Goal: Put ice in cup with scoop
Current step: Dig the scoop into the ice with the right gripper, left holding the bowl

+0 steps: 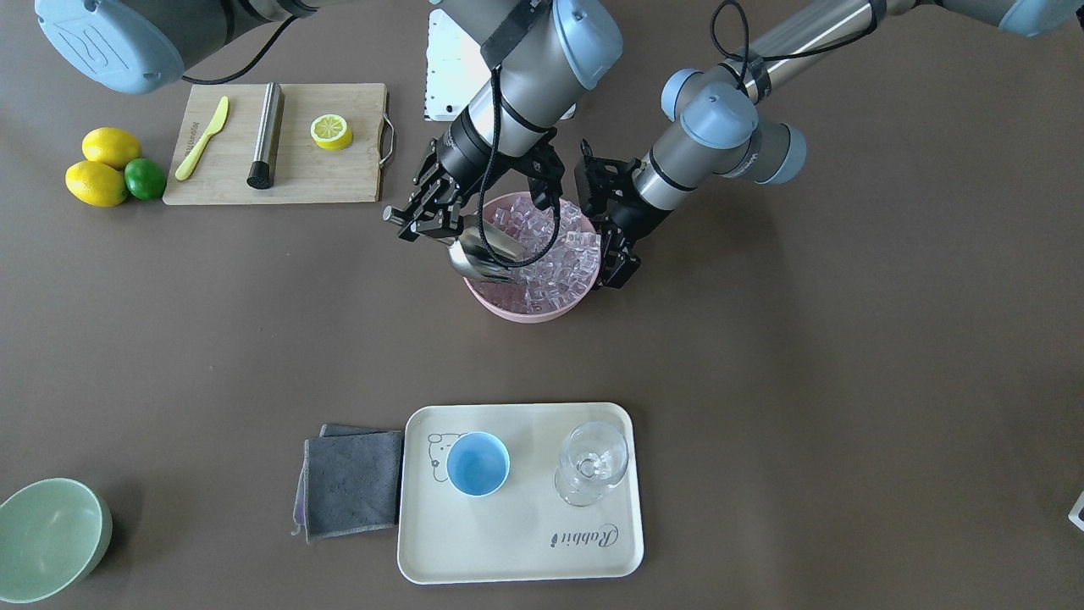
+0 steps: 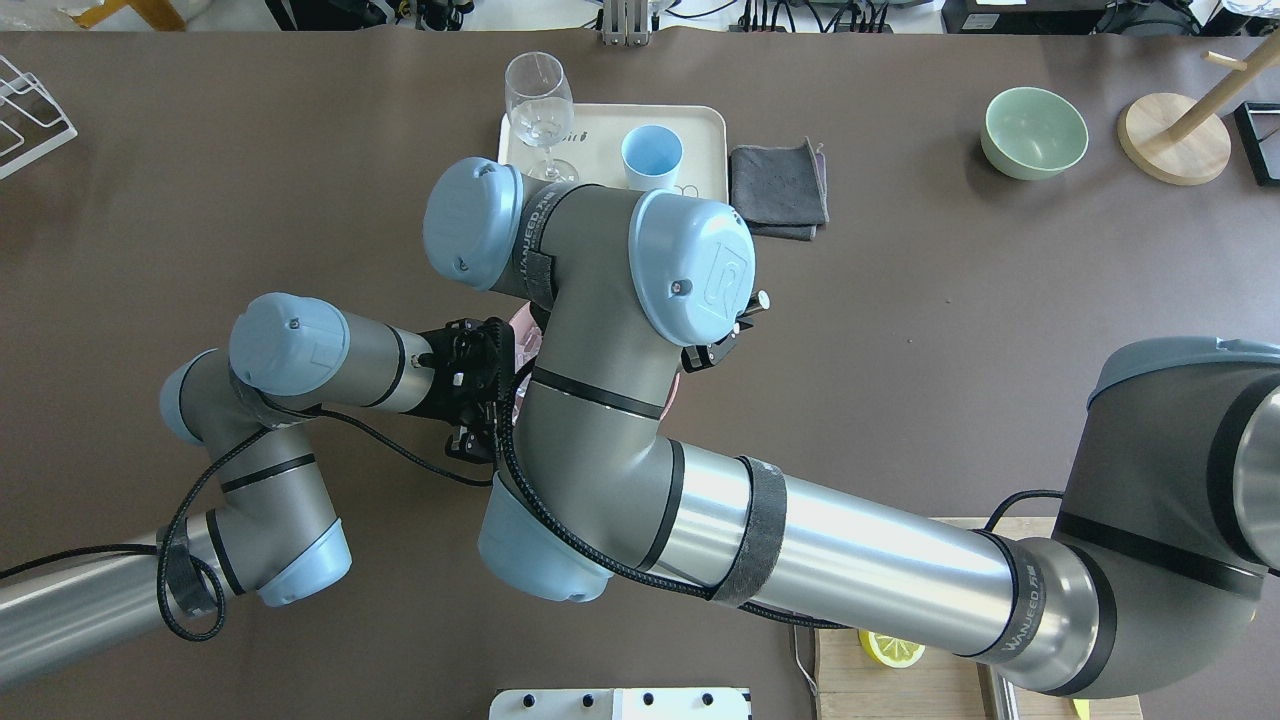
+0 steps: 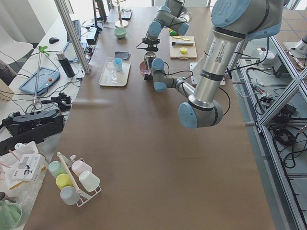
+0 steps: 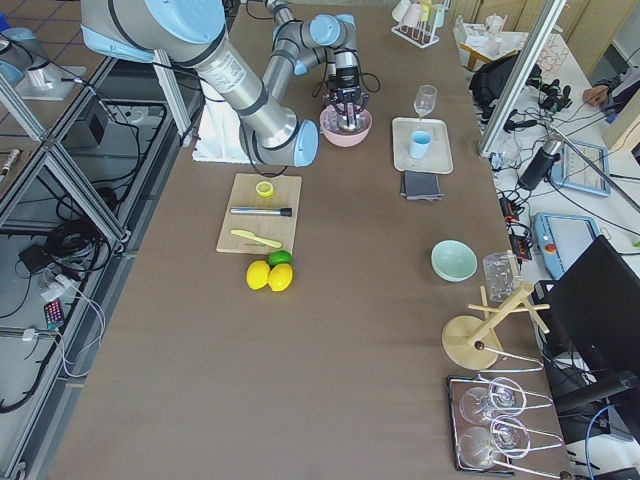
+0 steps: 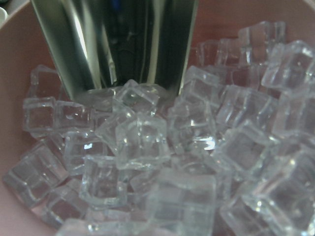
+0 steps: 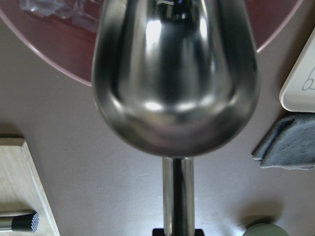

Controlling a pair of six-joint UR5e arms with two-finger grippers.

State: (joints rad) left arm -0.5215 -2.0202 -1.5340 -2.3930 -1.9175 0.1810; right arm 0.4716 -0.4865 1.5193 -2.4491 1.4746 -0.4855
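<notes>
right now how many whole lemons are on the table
2. The first lemon and second lemon lie together beside the lime, just off the cutting board. A lemon half sits on the board. Others may be hidden.

"Rabbit" in dark script on the cream tray (image 1: 508, 542) at the far side, "UR" logo on a blue joint cap (image 2: 700, 265) of the right arm, white letters on its black band (image 2: 1022, 608), perhaps "WANJEED", not sure

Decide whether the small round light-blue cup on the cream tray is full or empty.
Empty: the small round light-blue cup shows only its bare blue bottom from above.
</notes>
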